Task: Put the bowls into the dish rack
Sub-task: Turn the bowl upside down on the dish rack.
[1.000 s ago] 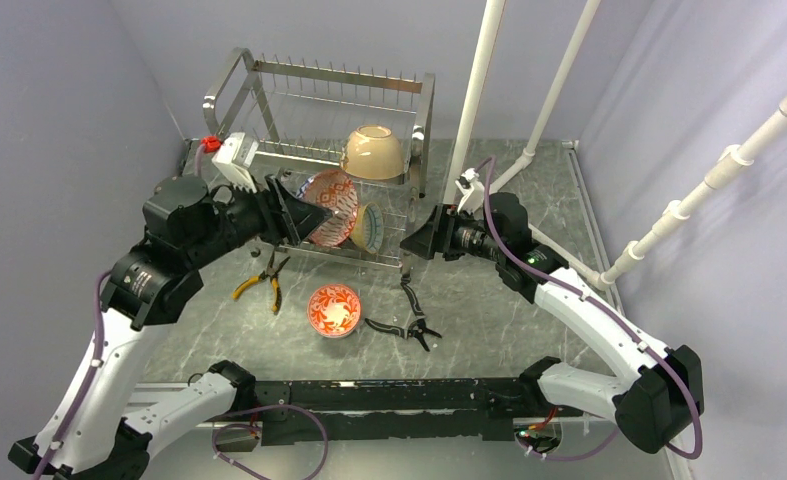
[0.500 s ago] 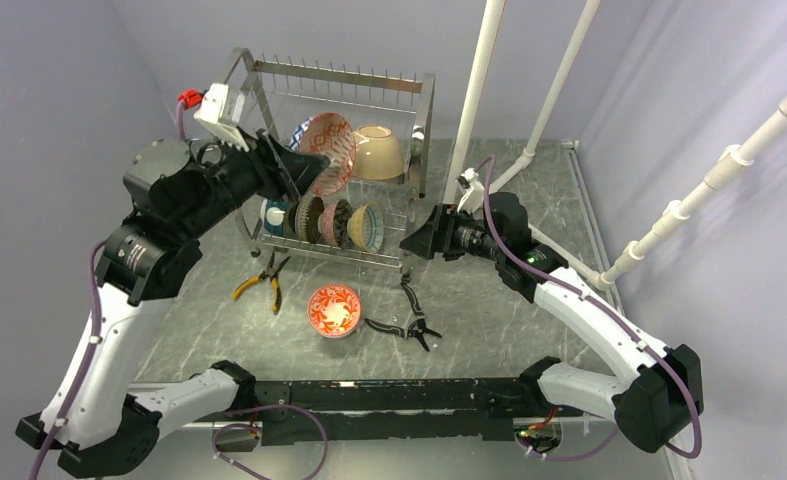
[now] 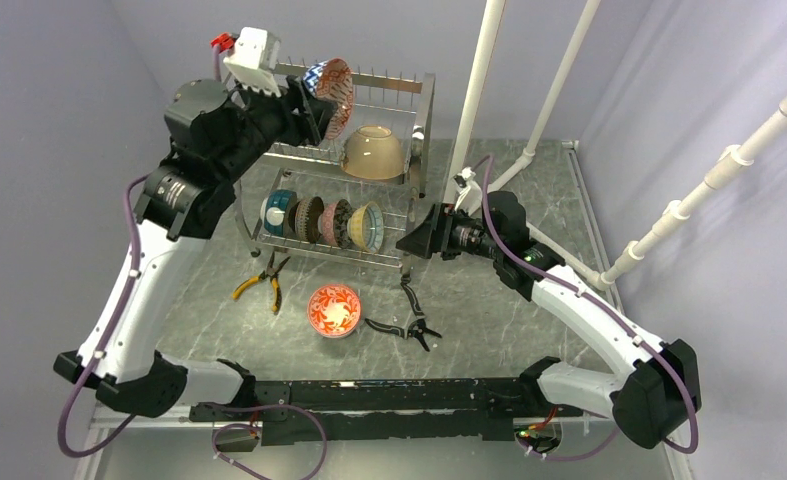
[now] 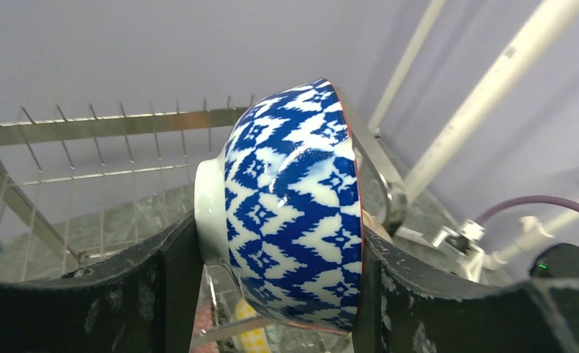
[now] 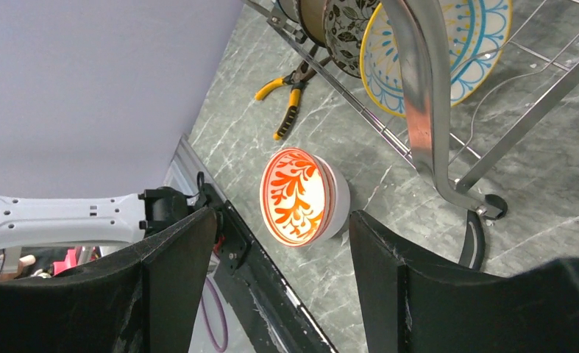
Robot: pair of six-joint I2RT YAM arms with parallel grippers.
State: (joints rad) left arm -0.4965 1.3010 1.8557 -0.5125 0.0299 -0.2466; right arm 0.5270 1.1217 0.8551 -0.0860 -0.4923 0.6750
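On the grey table, nearest the arm bases, a red bowl is seen standing the right way up. It is not in the rack. Yellow pliers are laid to its left and black pliers to its right, each a little apart from it.

Just past these, the right gripper is held low, near the front right leg of the dish rack. Its fingers are spread wide and nothing is gripped between them.

On the bottom shelf of the rack a row of bowls is stood on edge, side by side. A teal bowl is placed at the left end, dark patterned ones in the middle, and a yellow and teal bowl at the right end.

On the top shelf, at the right side, a tan bowl is laid with its foot turned up.

Farthest and highest, a blue and white bowl is gripped by the left gripper. It is held on its edge, with one finger pressed on its foot and the other across its mouth. It is held up near the prongs at the back of the top shelf. Whether the prongs are touched cannot be told.

White pipes are seen behind the rack, to the right.
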